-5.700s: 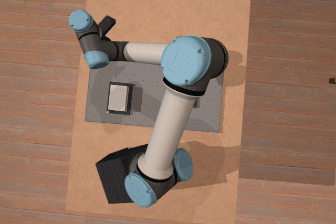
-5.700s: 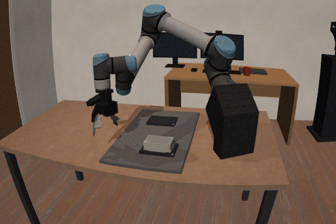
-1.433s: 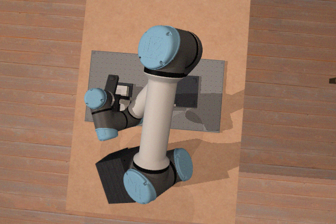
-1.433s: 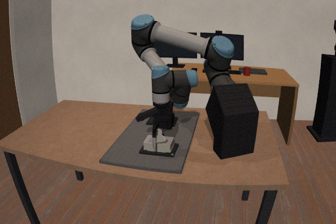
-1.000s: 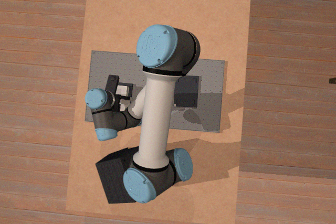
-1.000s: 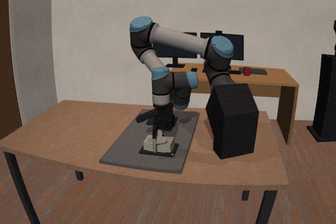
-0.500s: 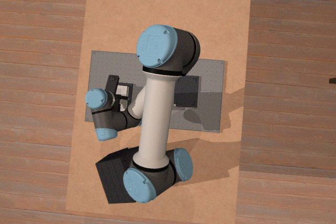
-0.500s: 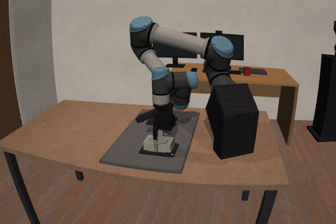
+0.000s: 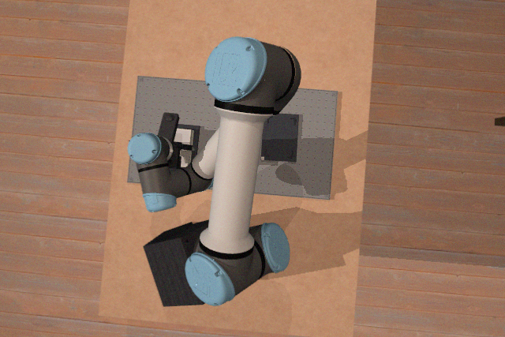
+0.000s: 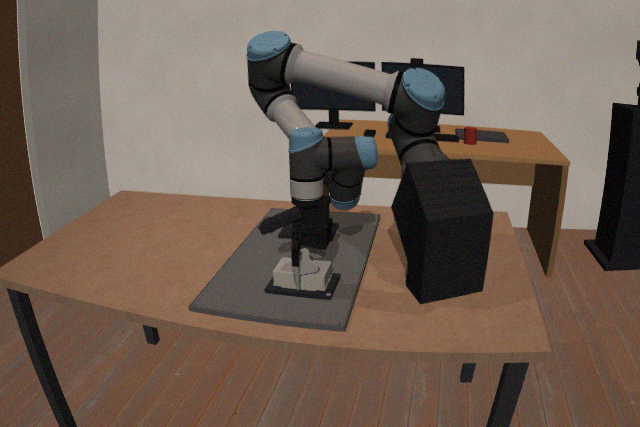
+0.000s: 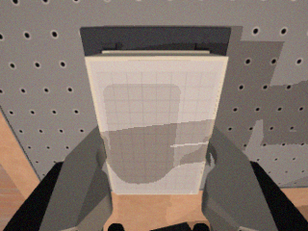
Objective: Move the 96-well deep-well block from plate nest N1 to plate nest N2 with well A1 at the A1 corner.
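The white 96-well deep-well block (image 11: 156, 125) sits in the dark plate nest N1 (image 11: 155, 40) on the grey perforated plate. It also shows in the exterior view (image 10: 302, 275) and, partly hidden by the wrist, in the top view (image 9: 184, 137). My gripper (image 11: 155, 121) reaches down over the block with its two grey fingers pressed against the block's long sides; it is shut on the block. The gripper also shows in the exterior view (image 10: 299, 262). The empty dark nest N2 (image 9: 280, 138) lies to the right, partly hidden behind the forearm. I cannot make out the cut corner.
A tall black box (image 10: 443, 228) holds the arm's base at the table's near side. The grey plate (image 9: 314, 141) ends close to the table's wooden edge. A desk with monitors and a red cup (image 10: 469, 135) stands behind.
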`<state>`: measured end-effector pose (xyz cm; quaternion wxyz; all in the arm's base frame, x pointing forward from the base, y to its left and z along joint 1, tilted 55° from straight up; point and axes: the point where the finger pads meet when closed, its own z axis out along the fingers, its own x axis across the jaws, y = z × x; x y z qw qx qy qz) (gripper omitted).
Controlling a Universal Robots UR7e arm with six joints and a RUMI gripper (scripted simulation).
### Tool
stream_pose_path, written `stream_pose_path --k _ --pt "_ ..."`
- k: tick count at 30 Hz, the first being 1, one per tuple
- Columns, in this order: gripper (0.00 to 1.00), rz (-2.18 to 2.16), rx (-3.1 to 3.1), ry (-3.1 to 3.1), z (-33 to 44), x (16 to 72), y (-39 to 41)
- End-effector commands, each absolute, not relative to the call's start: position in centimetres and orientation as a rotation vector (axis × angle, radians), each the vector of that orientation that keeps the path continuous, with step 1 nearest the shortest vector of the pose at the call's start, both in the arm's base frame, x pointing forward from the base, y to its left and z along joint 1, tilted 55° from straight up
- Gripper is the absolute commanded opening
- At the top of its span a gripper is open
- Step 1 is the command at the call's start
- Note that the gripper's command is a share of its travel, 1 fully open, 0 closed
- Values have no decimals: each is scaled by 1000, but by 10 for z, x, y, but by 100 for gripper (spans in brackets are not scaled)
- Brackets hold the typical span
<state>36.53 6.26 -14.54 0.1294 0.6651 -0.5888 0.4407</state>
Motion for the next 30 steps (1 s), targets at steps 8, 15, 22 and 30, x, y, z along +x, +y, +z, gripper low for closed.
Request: stream_pose_path --k 8,15,22,30 --pt "0 1281 1934 -1711 -145 365 63" --pt "0 1281 1934 -1711 -139 360 71" --pt "0 1281 1934 -1711 -132 355 79" --pt "0 1281 1934 -1711 -126 351 86"
